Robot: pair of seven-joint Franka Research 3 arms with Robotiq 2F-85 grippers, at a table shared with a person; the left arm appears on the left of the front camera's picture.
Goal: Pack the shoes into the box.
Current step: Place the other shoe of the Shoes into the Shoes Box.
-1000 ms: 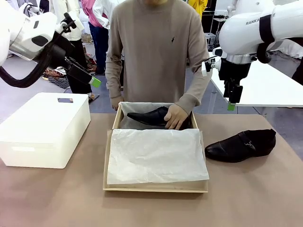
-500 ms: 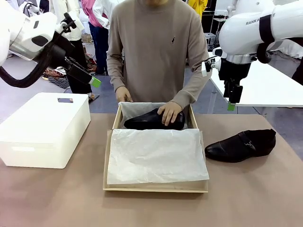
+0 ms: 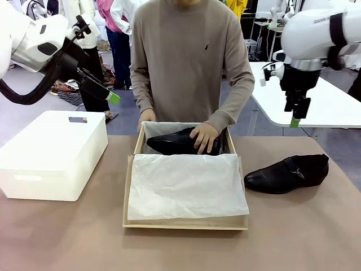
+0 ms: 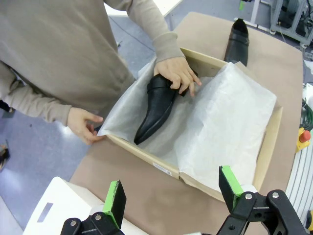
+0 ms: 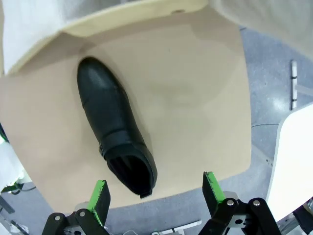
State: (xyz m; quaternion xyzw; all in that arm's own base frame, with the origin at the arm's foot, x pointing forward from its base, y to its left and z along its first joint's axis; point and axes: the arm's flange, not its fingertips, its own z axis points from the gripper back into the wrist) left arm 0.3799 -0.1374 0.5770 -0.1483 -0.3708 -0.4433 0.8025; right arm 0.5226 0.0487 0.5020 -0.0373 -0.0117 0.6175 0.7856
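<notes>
The tan box (image 3: 128, 195), lined with white tissue paper (image 3: 186, 186), lies open at the table's middle. One black shoe (image 3: 172, 142) rests inside at the far end, toe to picture left, with the person's hand (image 3: 204, 137) on its heel part. The left wrist view has this shoe (image 4: 156, 105) under the hand (image 4: 176, 73). The second shoe (image 3: 287, 172) lies on the table right of the box. My right gripper (image 3: 294, 116) hangs open high above it, and the shoe (image 5: 115, 129) lies below the open jaws (image 5: 156, 192). My left gripper (image 3: 111, 97) is open, raised at the upper left, and holds nothing (image 4: 172, 191).
A white rounded plastic box (image 3: 53, 152) stands on the table's left side. The person stands at the far edge, their other hand (image 3: 148, 116) at the box's far left corner. A white table (image 3: 321, 104) stands behind on the right. Brown tabletop (image 3: 180, 251) lies bare near me.
My right arm has moved to the right. The person has shifted the shoe inside the box and moved their other hand along the far left corner. My left arm has stayed still.
</notes>
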